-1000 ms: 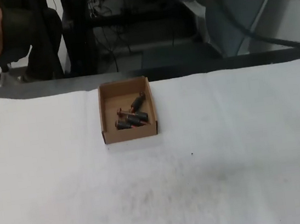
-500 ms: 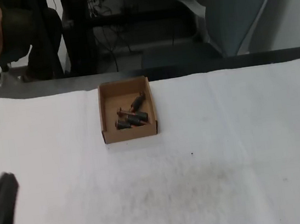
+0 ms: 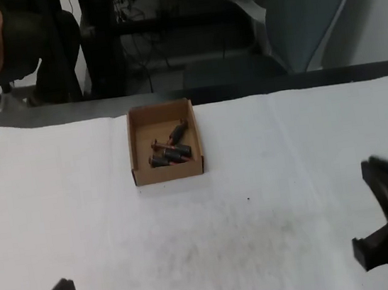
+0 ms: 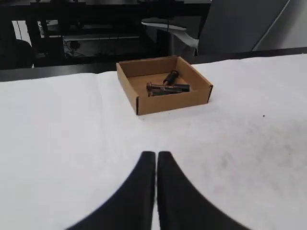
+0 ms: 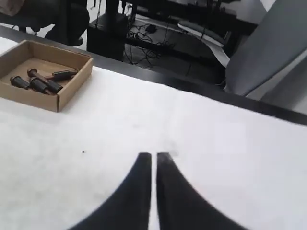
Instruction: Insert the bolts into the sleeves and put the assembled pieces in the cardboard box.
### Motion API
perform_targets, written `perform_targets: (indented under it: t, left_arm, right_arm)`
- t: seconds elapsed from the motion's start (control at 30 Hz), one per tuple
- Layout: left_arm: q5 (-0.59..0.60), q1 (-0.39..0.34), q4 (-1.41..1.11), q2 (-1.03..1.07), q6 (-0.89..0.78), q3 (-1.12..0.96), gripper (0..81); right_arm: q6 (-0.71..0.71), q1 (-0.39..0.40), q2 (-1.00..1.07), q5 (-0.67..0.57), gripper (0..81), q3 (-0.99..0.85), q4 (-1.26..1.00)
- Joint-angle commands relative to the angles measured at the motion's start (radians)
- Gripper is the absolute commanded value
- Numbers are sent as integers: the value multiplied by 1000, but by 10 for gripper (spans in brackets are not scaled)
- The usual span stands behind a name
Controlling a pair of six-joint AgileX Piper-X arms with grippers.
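We are looking at a cardboard box (image 3: 167, 171) that is sitting on the far half of the bench, a little left of centre. It is resting on a white padded cloth (image 3: 274, 156) that is covering the work surface. Several assembled pieces (image 3: 170, 152), dark sleeves with reddish bolts pushed into them, are lying on the box floor. Most are bunching toward its near right part, and one is lying apart toward the far right corner. We are not able to count them with certainty, since they are overlapping.

The left gripper (image 4: 156, 154) is hovering over the cloth at the near left of the bench, well apart from the box. Its two black fingers are pressing together with just a hairline seam between them, gripping nothing. The right gripper (image 5: 153, 155) is hanging over the near right of the bench, also well apart from the box. Its fingers are likewise lying closed against each other with nothing held.

A small dark speck (image 3: 248, 198) is showing on the cloth between the box and the right gripper. Beyond the far edge of the bench a grey office chair (image 3: 305, 9) is standing.
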Motion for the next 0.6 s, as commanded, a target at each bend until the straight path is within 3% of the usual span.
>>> perform_targets:
  t: [0.0, 0.17, 0.3, 0.57]
  left_arm:
    - [1, 1, -11, 3, -12, 5, 18]
    - [1, 1, -11, 3, -12, 5, 18]
    - [4, 1, -14, 3, -12, 5, 18]
    - [8, 1, -12, 3, -12, 5, 18]
  right_arm:
    - [57, -88, 39, -83, 0, 52, -120]
    - [93, -262, 138, -276, 0, 120, -187]
    - [130, -371, 217, -328, 0, 142, -196]
    - [133, -413, 244, -267, 0, 142, -199]
